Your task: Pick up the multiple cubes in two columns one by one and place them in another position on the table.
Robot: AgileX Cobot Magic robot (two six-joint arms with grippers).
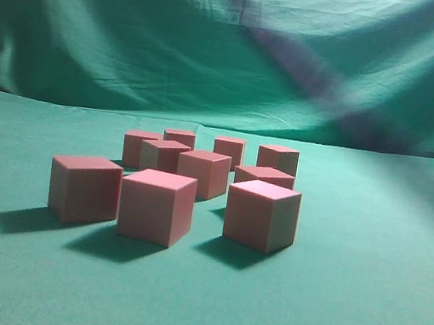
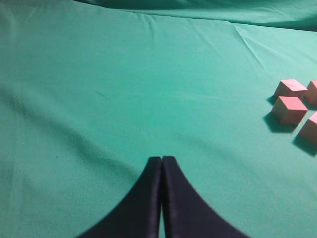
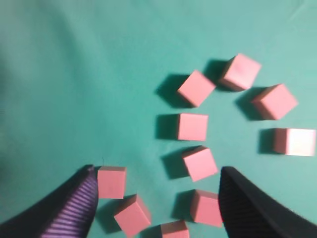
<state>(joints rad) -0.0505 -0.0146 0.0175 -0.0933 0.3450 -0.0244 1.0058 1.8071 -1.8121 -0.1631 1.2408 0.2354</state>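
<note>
While the cubes (image 3: 192, 126) lie loosely clustered on the table (image 1: 373, 314), no relocation is evident: the right gripper (image 3: 156, 198) hovers above them, fingers spread and empty, and the left gripper (image 2: 162, 163) is clenched, empty, aside.

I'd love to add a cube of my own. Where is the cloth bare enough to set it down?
The teal-green cloth table lies bare all around the cluster of small pinkish-red cubes, widest in front and to both sides. The shut left hand hovers over open cloth. Between the cubes themselves the gaps are narrow.
</note>
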